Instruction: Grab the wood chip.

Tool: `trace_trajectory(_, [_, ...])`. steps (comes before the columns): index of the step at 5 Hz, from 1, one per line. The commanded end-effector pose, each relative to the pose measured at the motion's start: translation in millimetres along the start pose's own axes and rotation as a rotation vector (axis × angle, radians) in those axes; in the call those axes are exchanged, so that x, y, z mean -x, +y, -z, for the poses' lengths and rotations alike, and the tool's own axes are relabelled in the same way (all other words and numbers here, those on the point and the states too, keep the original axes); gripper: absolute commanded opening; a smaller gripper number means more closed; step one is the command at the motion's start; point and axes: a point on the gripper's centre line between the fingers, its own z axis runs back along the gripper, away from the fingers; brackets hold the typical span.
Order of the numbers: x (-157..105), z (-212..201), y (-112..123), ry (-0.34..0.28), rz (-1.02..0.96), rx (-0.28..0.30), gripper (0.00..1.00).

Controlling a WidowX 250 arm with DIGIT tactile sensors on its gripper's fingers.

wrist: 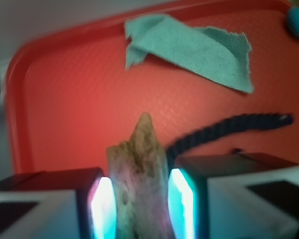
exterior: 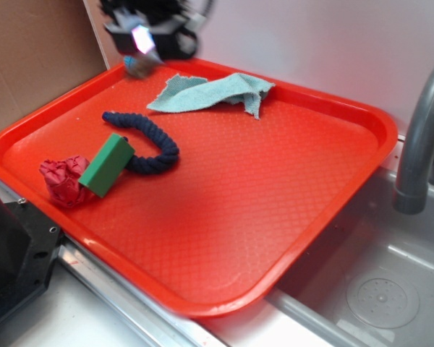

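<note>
From where I stood, the red tray (exterior: 224, 217) took up most of the worktop (exterior: 50, 325), and the tool (exterior: 141, 54) hung blurred above its far edge, up off the surface. Going left to right, well below the tool and nearest the tray's near-left rim lay a crumpled red cloth (exterior: 64, 179), with a green block (exterior: 106, 165) touching it and tilted up on one end. Just beside the block a dark blue rope (exterior: 148, 148) curled around in a hook, its free end reaching back towards the tool. To the right of the tool a light teal rag (exterior: 217, 92) lay rumpled on the far part of the tray, and further right, off the tray altogether, stood a grey faucet (exterior: 419, 137) over a metal sink (exterior: 376, 289). The close view from the arm itself told the rest: the wood chip (wrist: 139, 184), rough and brown with a pointed tip, stood upright between the two glowing fingers (wrist: 102, 206), which were pressed on it from either side, so the tool was clamped on the chip. Beyond the chip in that view the tray (wrist: 70, 99) spread out below, with the teal rag (wrist: 194, 50) ahead and to the right, and the blue rope (wrist: 229, 127) trailing off rightwards from behind the right-hand finger.
</note>
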Motion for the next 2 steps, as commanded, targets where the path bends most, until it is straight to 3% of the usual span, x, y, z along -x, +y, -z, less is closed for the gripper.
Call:
trace_trajectory(1, [-17,-79,23,-0.075,0.083,-0.048,0.00])
trace_trajectory(2, [-22,-68,17,-0.043,0.069,-0.108,0.00])
